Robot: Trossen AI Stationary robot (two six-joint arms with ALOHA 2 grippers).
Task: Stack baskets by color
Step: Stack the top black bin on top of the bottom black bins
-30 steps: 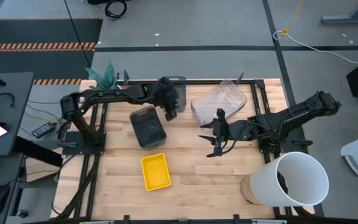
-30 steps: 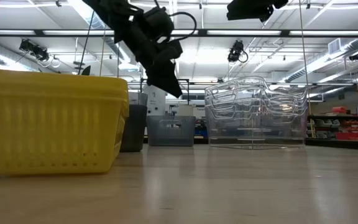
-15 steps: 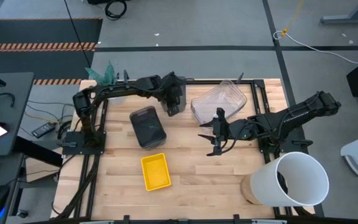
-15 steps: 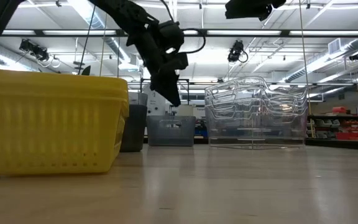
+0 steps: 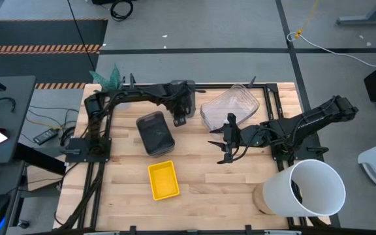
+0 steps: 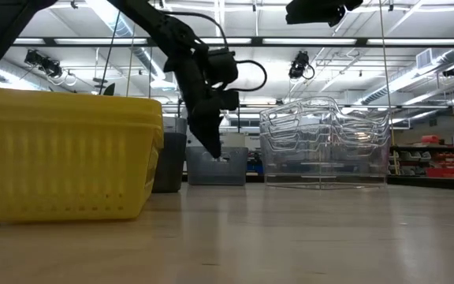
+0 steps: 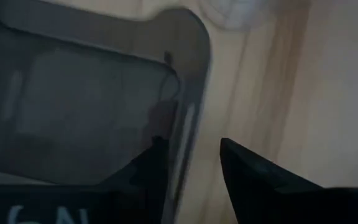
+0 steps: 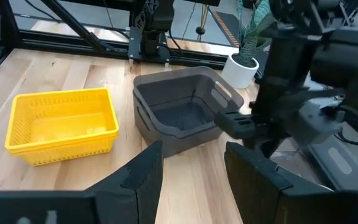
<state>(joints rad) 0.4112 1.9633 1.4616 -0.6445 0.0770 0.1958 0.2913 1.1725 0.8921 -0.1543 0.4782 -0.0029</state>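
Note:
Two dark grey baskets show: one [image 5: 190, 98] at the far middle of the table, another [image 5: 155, 132] nearer and to its left. A yellow basket [image 5: 163, 179] sits toward the near edge, and nested clear baskets [image 5: 230, 106] stand at the far right. My left gripper [image 5: 179, 120] is open and points steeply down at the far grey basket. In the left wrist view its fingers [image 7: 157, 165] stand on either side of that basket's rim [image 7: 188, 118]. My right gripper [image 5: 227, 140] waits open above the table's middle.
A big white bucket [image 5: 309, 189] stands at the near right corner. A small white plant pot [image 8: 241, 65] sits at the far left. Bare wood lies between the yellow basket and the bucket.
My left gripper has come down toward the far grey basket and tipped to point more steeply downward. Its tips now stand at the basket's rim. The baskets have not moved.

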